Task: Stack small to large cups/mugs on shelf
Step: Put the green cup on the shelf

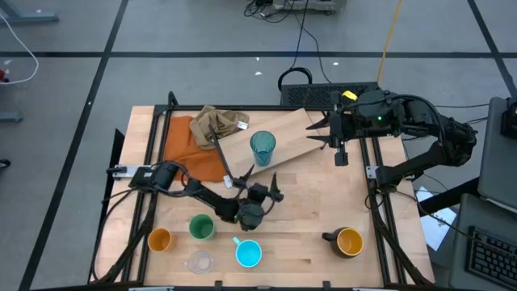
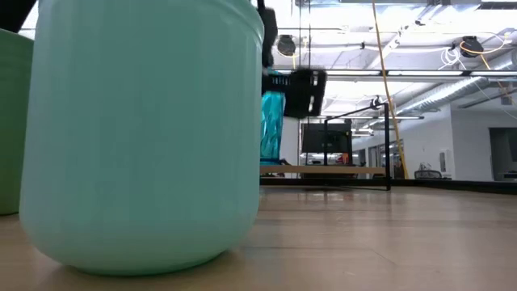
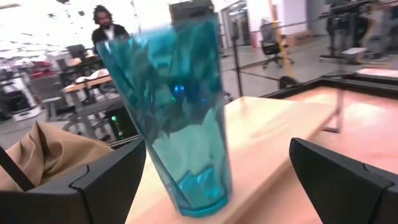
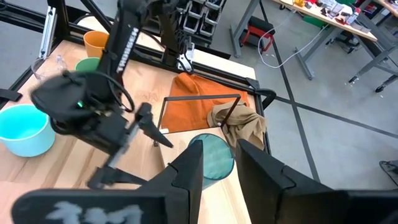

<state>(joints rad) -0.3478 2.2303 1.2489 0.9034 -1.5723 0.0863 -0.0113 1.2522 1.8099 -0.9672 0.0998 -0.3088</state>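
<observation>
A: On the shelf (image 1: 283, 141), the teal tumbler (image 1: 262, 148) stands upright; the left claw (image 1: 260, 184) faces it with fingers spread wide, not touching.

B: And the right claw (image 1: 323, 132)?

A: Over the shelf's far end, fingers nearly together, holding nothing. The other five cups sit along the desk's (image 1: 307, 250) near edge.

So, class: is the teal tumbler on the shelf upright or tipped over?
Upright: the teal tumbler stands on its base on the shelf, mouth up.

Translucent glossy teal tumbler (image 3: 180, 112) on smooth pale wooden shelf (image 3: 273, 137); rumpled orange cloth (image 1: 182, 139).
</observation>
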